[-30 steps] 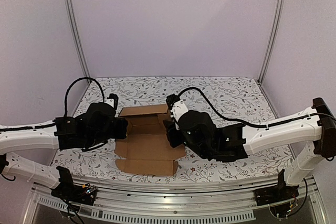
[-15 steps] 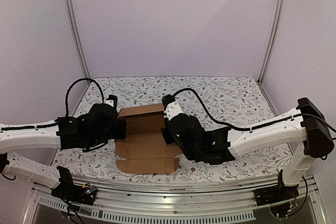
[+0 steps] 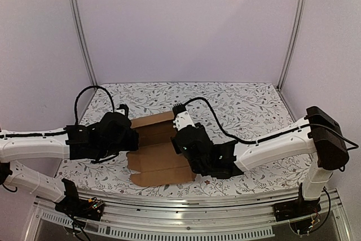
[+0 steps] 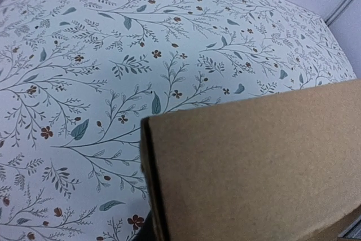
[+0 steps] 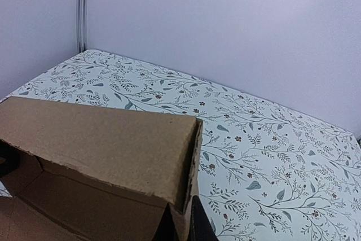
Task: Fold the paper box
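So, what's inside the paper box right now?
Inside the paper box only bare cardboard shows. The near floor is cut off in the wrist view but mostly in plain view from above.

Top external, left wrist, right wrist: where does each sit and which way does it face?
Top external: above, behind the bases, looking down at the table; left arm and right arm show.
Left wrist: low beside the paper box, facing across the table; nothing of the arm clearly shows.
Right wrist: low by the box, facing the back wall; two dark fingers show.
Shared: box and floral table.
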`<state>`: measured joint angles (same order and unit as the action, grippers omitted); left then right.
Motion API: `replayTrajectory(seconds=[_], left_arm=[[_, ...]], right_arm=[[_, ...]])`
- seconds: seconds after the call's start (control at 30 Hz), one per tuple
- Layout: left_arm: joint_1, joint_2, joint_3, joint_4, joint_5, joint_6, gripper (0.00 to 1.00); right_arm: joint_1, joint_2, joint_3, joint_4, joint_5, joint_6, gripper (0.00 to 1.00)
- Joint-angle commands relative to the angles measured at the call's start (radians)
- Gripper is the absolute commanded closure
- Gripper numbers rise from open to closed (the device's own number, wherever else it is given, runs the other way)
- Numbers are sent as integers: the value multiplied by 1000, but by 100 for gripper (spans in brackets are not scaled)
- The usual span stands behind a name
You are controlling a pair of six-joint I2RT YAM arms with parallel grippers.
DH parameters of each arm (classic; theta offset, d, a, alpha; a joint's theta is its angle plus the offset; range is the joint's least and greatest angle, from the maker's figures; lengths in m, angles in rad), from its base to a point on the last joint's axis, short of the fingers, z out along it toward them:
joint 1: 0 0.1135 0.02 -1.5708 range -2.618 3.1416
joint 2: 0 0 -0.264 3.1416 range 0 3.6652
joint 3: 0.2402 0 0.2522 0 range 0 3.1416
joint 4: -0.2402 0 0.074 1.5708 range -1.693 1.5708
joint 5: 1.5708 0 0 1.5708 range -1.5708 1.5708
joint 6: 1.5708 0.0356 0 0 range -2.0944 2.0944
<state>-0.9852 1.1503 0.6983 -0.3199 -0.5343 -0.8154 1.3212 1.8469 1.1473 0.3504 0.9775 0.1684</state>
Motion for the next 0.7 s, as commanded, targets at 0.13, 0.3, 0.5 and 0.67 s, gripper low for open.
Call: replayTrajectory(seconds=[0.13,0.3,0.5,0.67], left_arm=[[-4,24,54,50,71,11,65],[-3,20,57,42,101,11,56],[-3,-31,54,-35,126,34,46],[-2,-92,42,-116,135,57,33]], right_arm=[[33,31,52,72,-35,-54,100],[13,41,63,68,-38,-87,100],[-56,32,32,29,-107,-89,100],[-124,-1,-42,26,-214,-70,100]])
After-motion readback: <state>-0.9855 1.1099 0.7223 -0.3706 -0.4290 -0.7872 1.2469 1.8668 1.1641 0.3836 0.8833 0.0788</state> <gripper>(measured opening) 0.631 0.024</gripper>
